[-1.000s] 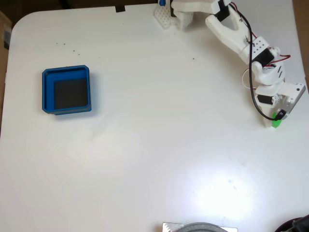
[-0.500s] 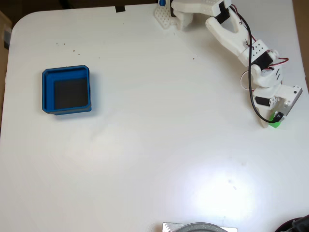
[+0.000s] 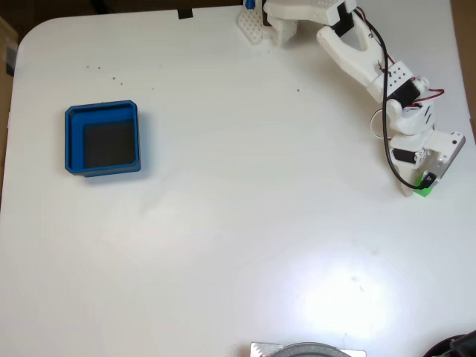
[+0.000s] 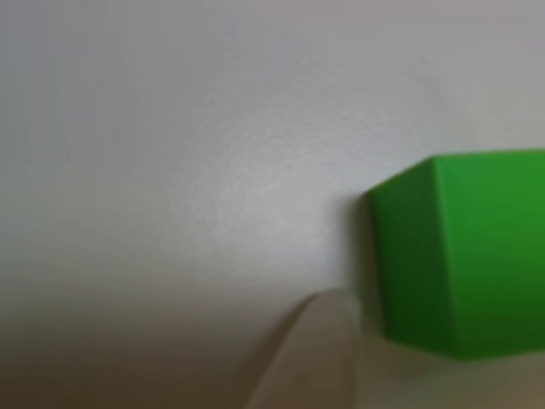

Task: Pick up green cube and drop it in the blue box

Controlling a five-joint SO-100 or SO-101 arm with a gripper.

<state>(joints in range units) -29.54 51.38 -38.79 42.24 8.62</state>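
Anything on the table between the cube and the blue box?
No. In the fixed view only bare white table lies between the green cube and the blue box.

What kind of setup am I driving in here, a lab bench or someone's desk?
Probably a hobby tabletop rig: a plain white table with rounded corners, a white 3D-printed-looking arm with exposed wires, plus just a blue box and green cube as props.

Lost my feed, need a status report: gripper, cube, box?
Gripper down on small green cube, jaws unclear. Square blue box far left, empty. Path clear.
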